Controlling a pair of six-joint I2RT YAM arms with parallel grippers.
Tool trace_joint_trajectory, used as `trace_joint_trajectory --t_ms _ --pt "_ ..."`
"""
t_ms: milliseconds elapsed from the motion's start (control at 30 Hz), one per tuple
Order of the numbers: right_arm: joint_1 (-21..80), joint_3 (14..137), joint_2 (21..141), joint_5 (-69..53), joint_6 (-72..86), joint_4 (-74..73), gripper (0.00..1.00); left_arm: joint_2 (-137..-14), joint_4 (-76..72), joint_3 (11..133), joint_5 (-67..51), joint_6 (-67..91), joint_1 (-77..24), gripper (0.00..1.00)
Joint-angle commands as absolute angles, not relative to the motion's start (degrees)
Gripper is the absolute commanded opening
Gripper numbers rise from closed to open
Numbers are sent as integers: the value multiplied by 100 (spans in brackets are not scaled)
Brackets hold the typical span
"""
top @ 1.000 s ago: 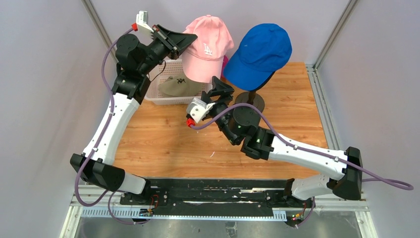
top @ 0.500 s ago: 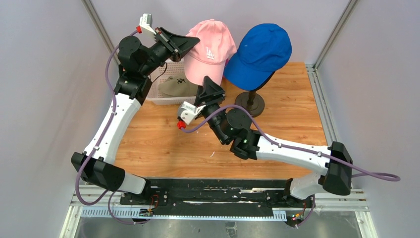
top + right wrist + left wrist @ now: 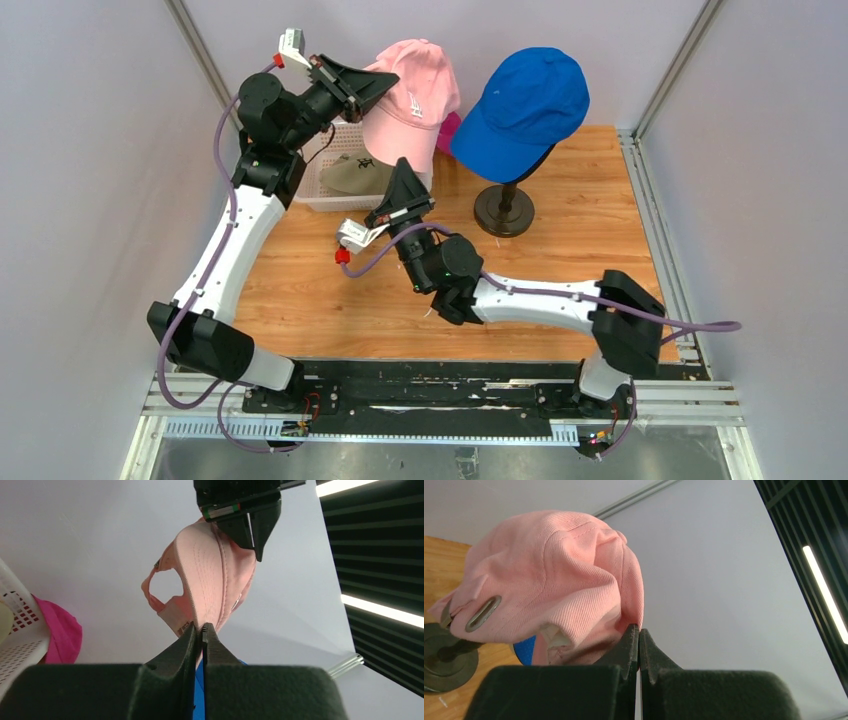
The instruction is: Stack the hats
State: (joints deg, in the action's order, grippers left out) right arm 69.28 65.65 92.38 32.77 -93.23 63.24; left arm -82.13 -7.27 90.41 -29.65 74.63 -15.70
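The light pink hat (image 3: 415, 100) hangs in the air over the back of the table, held from both ends. My left gripper (image 3: 385, 80) is shut on its upper edge, seen close in the left wrist view with pink cloth (image 3: 549, 580) pinched at the tips (image 3: 639, 630). My right gripper (image 3: 405, 172) comes from below and is shut on the hat's lower rim (image 3: 210, 580), its tips (image 3: 204, 627) closed on the fabric. The blue hat (image 3: 525, 100) sits on the stand. A khaki hat (image 3: 355, 175) lies in the basket. A magenta hat (image 3: 451, 128) shows behind the pink one.
The white perforated basket (image 3: 325, 198) stands at the back left under the left arm. The stand's dark round base (image 3: 503, 210) is right of the right gripper. Frame posts rise at both back corners. The basket wall (image 3: 20, 625) and magenta hat (image 3: 60, 630) show at left in the right wrist view.
The right arm shifted a little left beside the pink hat, and its jaws closed on the lower rim. The left gripper kept its hold; the hat turned slightly.
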Motion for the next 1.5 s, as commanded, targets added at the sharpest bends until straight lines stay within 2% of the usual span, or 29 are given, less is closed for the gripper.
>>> trace_joint_trajectory --t_ms 0,567,967,1167,1200,1267,1367,1400,1467 --pt "7023 6751 9781 3222 -10391 7670 1 -8178 -1154 9028 -3415 7605 -1583 0" --pt "6980 7178 10232 2895 -11262 8706 1 -8085 -1406 8602 -3618 7599 -1398 1" --pt "6891 7225 10212 2820 -11328 8705 1 -8039 -1630 8473 -3578 7728 -1336 0" --pt "6874 7475 10322 3186 -11353 8658 1 -7906 -1917 8167 -3525 7900 -1319 0" --pt "6869 7501 10333 3231 -11351 8647 2 -7888 -1972 8125 -3522 7932 -1311 0" --pt "6864 7561 10351 3321 -11311 8608 14 -7859 -2011 8084 -3537 7968 -1310 0" --pt "6851 7603 10313 3418 -11208 8478 25 -7833 -2148 8029 -3558 8057 -1293 0" --pt "6841 7614 10302 3453 -11167 8441 28 -7824 -2183 8018 -3567 8090 -1292 0" --pt "6836 7631 10286 3500 -11126 8415 28 -7792 -2255 7978 -3567 8146 -1283 0"
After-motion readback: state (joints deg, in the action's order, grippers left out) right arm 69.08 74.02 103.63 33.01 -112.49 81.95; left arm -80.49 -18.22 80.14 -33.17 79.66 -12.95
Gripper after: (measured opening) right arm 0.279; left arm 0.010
